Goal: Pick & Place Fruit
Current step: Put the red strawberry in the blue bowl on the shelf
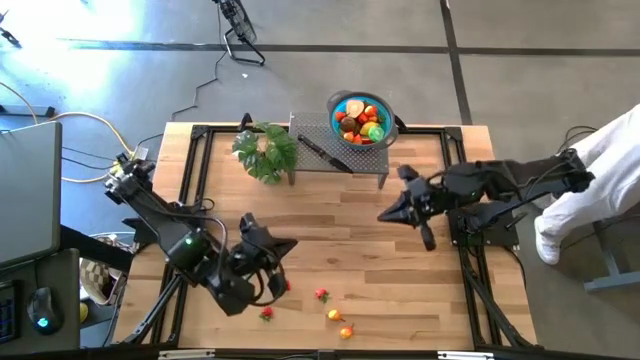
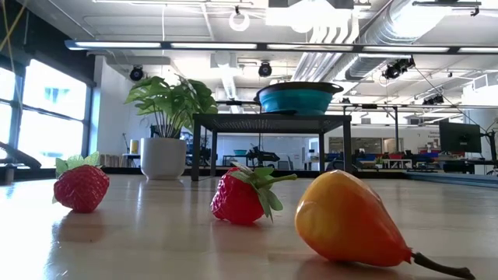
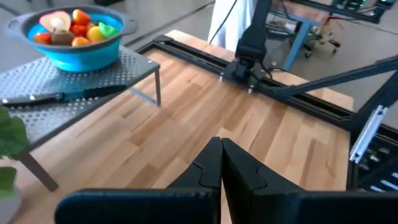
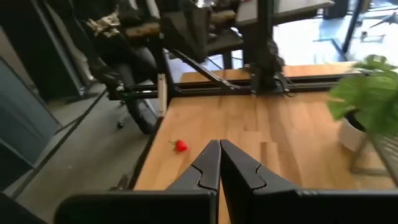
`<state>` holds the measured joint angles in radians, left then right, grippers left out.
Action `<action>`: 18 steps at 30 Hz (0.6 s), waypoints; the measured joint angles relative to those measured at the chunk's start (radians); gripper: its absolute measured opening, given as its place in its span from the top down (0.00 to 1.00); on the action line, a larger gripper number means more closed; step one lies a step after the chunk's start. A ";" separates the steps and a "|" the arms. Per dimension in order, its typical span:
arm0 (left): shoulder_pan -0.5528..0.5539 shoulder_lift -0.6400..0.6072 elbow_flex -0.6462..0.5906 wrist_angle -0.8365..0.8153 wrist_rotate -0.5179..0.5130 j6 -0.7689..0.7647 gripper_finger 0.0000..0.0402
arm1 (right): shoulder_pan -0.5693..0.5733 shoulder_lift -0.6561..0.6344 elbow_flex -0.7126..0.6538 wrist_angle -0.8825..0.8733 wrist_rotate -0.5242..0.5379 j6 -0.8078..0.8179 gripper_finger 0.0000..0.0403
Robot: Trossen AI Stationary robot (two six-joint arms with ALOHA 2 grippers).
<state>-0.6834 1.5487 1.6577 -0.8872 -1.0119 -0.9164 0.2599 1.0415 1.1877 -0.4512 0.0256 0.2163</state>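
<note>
Overhead, both jaws pinch shut on nothing above the wooden table; strawberries lie near its front edge.

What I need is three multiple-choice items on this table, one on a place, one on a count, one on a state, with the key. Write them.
1. Where does the blue bowl stand?
A. On the bare wooden table
B. On the perforated metal stand
C. On the floor

2. How many strawberries show in the low view?
A. Two
B. Five
C. None

3. What is the state of the left gripper?
A. Wide open
B. Shut on a lemon
C. Shut, holding nothing

Key:
1 B: the blue bowl sits on top of the metal stand, raised above the wood.
2 A: one strawberry lies on the left and a second strawberry lies beside the orange-yellow fruit.
3 C: in its wrist view the left gripper has its fingers pressed together with nothing between them.
</note>
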 joint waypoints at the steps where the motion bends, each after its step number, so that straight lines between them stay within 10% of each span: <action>1: 0.001 0.012 0.000 0.005 -0.007 -0.014 1.00 | 0.013 0.012 0.000 0.014 0.000 0.000 0.99; 18: 0.003 0.247 -0.001 0.303 -0.045 -0.060 1.00 | 0.184 0.171 0.000 0.051 -0.010 -0.011 0.99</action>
<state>-0.6807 1.7960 1.6569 -0.5843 -1.0572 -0.9764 0.4441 1.2122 1.1881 -0.4001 0.0152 0.2054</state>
